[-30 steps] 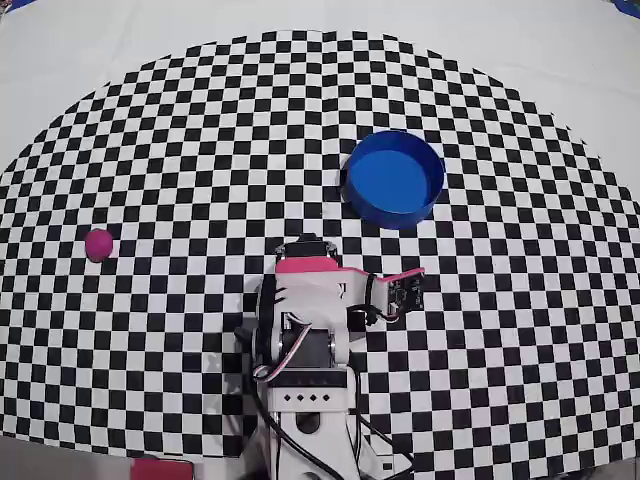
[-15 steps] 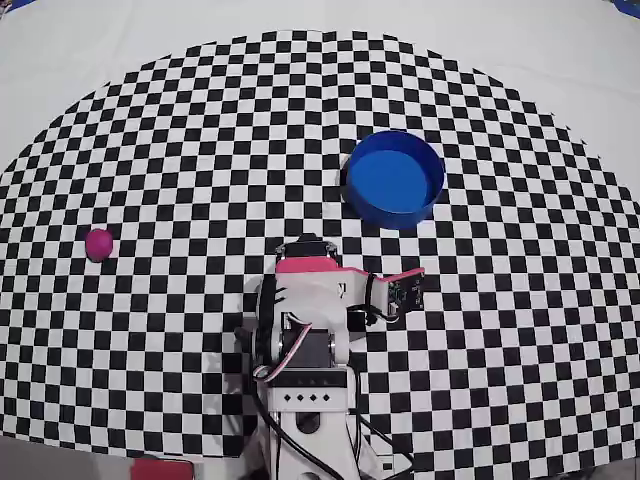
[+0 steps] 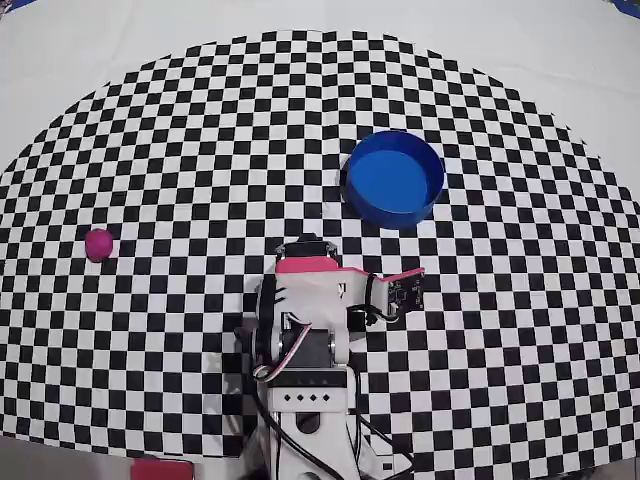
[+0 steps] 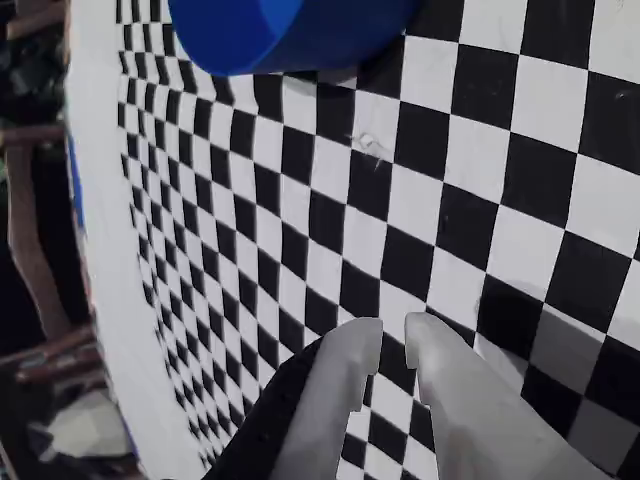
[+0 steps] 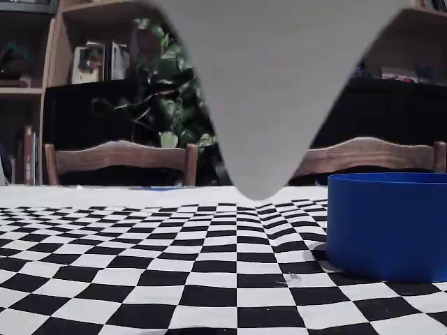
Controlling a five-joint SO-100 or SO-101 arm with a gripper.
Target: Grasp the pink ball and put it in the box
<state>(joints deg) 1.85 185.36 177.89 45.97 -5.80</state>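
Overhead view: pink ball (image 3: 99, 244) lies on the checkered tabletop (image 3: 200, 140) at far left, well apart from the blue box (image 3: 394, 180) at upper right. Wrist view: gripper (image 4: 393, 343) empty, fingertips nearly closed

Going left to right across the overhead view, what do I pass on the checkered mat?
pink ball → robot arm with its gripper → blue box. The box lies to the right of the gripper.
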